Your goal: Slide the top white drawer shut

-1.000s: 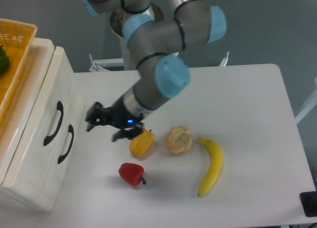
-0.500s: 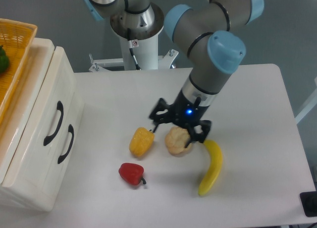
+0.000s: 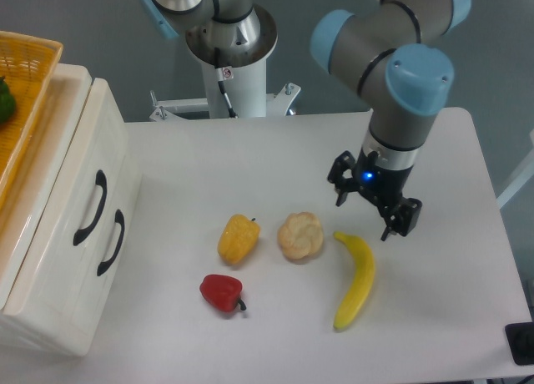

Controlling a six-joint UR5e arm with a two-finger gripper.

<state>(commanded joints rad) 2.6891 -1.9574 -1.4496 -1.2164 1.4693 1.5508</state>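
Above the banana [image 3: 356, 280], gripper [image 3: 373, 203] spread and empty, top white drawer [image 3: 79, 192] flush, no legible writing

Orange wicker basket [image 3: 25, 108] cut off left — contents perhaps green.

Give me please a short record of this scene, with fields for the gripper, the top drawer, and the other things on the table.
gripper: gripper open, holding nothing, above the table near the banana's upper end
top white drawer: top white drawer looks closed, black handle to the front
lower drawer: lower drawer looks closed
basket: orange wicker basket on top of the cabinet
table items: yellow pepper, red pepper, bread roll, banana
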